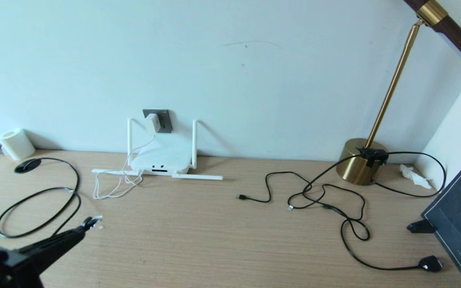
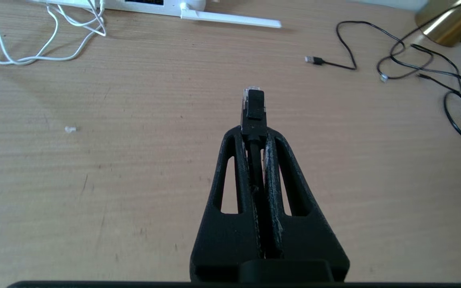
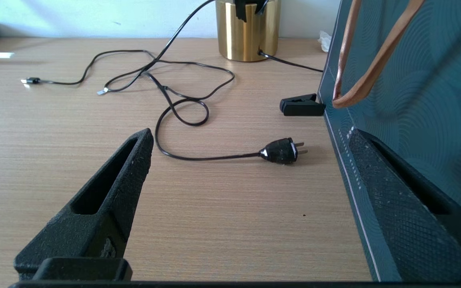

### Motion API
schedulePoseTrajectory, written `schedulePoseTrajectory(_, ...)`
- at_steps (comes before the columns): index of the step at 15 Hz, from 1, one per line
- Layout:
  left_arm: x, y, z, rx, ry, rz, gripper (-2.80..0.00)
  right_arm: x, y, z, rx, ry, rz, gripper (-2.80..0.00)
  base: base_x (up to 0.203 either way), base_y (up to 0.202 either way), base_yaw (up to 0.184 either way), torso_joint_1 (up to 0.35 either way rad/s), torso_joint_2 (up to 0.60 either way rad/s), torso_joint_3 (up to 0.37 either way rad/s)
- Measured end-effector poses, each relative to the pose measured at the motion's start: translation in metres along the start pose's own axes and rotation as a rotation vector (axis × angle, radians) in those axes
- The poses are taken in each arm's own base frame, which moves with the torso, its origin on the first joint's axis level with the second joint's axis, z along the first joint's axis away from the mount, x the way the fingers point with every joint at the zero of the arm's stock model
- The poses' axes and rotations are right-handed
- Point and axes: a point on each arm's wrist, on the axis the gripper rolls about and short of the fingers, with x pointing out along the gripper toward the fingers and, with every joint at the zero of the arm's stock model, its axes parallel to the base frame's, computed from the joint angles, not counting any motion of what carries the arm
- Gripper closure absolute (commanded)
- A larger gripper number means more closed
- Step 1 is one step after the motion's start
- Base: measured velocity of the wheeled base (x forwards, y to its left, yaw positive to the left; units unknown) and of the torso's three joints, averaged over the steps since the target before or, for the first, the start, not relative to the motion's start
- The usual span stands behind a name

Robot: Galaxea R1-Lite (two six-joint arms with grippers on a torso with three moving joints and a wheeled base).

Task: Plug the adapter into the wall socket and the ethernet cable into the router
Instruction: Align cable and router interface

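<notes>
Two grippers show. The left gripper (image 2: 253, 130) is clamped on the ethernet cable (image 2: 253, 106), its clear-tipped connector jutting past the fingertips, above the desk (image 1: 214, 232) and well short of the router (image 1: 161, 162). The router sits against the wall, ports facing out. The adapter (image 1: 153, 123) looks seated in the socket (image 1: 164, 120), though it is small in view; its white cord (image 1: 112, 192) trails down to the desk. The right gripper (image 3: 250, 172) stands wide apart, holding nothing, near a black plug (image 3: 280, 151).

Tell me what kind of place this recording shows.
Probably a home or office desk: a wood-grain desktop against a plain wall, with a brass desk lamp, a router and a wall socket.
</notes>
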Motion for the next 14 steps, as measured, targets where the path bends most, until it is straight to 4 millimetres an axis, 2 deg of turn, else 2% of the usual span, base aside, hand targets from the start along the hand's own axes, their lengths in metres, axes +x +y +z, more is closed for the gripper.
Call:
schedulePoseTrajectory(3, 0.017, 0.004, 0.003, -0.01, 0.009, 0.001, 0.0, 0.0, 0.0, 0.0, -0.001, 0.001, -0.001, -2.8, 0.0, 0.0, 0.0, -0.167, 0.43, 0.257)
schedulePoseTrajectory(10, 0.023, 0.007, -0.01, -0.027, 0.073, 0.009, 0.0, 0.0, 0.0, 0.0, -0.001, 0.002, 0.0, -2.8, 0.0, 0.0, 0.0, -0.178, 0.48, 0.298)
schedulePoseTrajectory(14, 0.025, 0.006, 0.008, -0.001, -0.01, 0.011, 0.0, 0.0, 0.0, 0.0, -0.001, 0.001, 0.0, -2.8, 0.0, 0.0, 0.0, -0.033, 0.1, 0.066)
